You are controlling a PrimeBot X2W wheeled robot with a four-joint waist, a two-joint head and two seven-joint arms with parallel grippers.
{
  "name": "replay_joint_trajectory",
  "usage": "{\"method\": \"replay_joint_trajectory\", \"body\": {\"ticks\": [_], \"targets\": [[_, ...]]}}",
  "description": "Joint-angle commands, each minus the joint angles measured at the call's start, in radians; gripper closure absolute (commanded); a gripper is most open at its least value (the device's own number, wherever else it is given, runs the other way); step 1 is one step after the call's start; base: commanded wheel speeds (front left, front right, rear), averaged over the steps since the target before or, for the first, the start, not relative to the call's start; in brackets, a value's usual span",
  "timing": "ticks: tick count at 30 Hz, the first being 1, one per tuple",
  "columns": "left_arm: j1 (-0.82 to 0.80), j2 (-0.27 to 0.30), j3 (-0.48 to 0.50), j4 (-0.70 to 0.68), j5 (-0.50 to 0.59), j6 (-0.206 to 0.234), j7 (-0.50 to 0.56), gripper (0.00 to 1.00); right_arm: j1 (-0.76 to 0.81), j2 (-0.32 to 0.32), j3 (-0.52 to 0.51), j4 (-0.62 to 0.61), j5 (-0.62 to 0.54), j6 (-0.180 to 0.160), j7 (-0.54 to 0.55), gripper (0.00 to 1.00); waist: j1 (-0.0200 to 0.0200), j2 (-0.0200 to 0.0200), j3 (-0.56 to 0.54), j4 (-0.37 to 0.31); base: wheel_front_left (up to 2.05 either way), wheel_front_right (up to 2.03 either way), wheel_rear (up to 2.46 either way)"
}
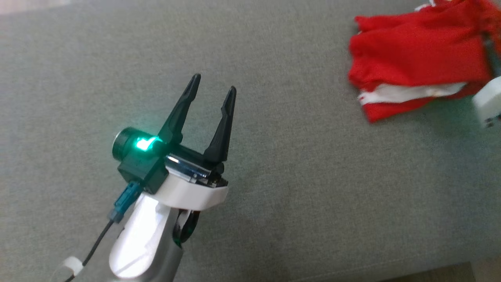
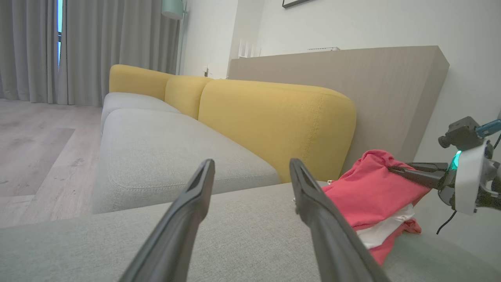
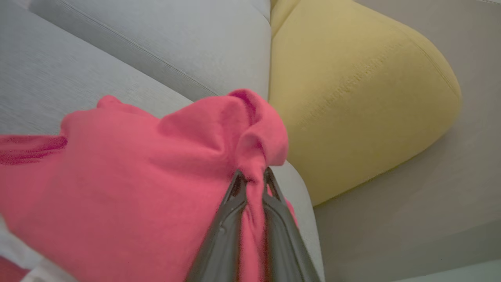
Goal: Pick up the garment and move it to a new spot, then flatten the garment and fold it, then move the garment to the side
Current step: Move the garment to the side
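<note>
Head view: the left gripper (image 1: pixel 215 83) sits in the lower left of the frame with its two dark fingers pointing up, spread wide and holding nothing. It hangs over the grey sofa seat (image 1: pixel 274 196). The garment (image 1: pixel 415 58), red with a white band, lies bunched in the upper right corner. The pale body of the right gripper (image 1: pixel 489 103) shows at the right edge against it.

Left wrist view: the left gripper (image 2: pixel 251 162) rises from the bottom edge, jaws well apart, with bare grey seat (image 2: pixel 242 231) between them. The garment (image 2: pixel 368 196) is heaped at the lower right of the frame, just in front of the yellow backrest (image 2: pixel 274 125). The right gripper (image 2: pixel 391 169) reaches in from the right edge and pinches the top of the heap.

Right wrist view: the right gripper (image 3: pixel 253 175) comes up from the bottom centre, nearly closed on a fold of the garment (image 3: pixel 137 176). The cloth covers the left and lower middle of the frame. The yellow backrest (image 3: pixel 352 109) lies at the upper right.
</note>
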Motion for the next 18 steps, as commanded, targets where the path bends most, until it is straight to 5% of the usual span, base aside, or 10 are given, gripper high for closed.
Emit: {"method": "replay_joint_trajectory", "body": {"ticks": [1,7,15,16,17,18], "targets": [[-0.038,0.006,0.022,-0.039,0.011,0.002,-0.005,0.00,-0.029,-0.041,0.000,-0.033,0.004,-0.001,0.005,1.00,-0.0001,0.0000,0.028,-0.010,0.00,0.00,0.00],[-0.062,0.011,0.008,-0.044,0.012,0.002,-0.005,0.00,-0.037,-0.120,-0.075,-0.015,-0.028,-0.001,0.046,1.00,-0.0001,0.0000,0.079,0.007,0.00,0.00,0.00],[-0.075,0.021,0.010,-0.044,0.005,0.002,-0.005,0.00,-0.004,-0.104,-0.185,0.020,-0.070,-0.001,0.071,1.00,-0.0001,0.0000,0.106,0.031,0.00,0.00,0.00],[-0.074,0.022,0.010,-0.042,0.004,0.002,-0.005,0.00,0.003,-0.103,-0.188,0.023,-0.089,-0.001,0.078,0.62,-0.0001,0.0000,0.105,0.031,0.00,0.00,0.00],[-0.073,0.022,0.010,-0.040,0.003,0.002,-0.005,0.00,0.004,-0.094,-0.203,0.024,-0.099,-0.001,0.082,0.00,-0.0001,0.0000,0.104,0.031,0.00,0.00,0.00],[-0.072,0.023,0.010,-0.038,0.002,0.002,-0.005,0.00,0.006,-0.086,-0.217,0.021,-0.118,-0.001,0.085,0.00,-0.0001,0.0000,0.100,0.031,0.00,0.00,0.00]]}}
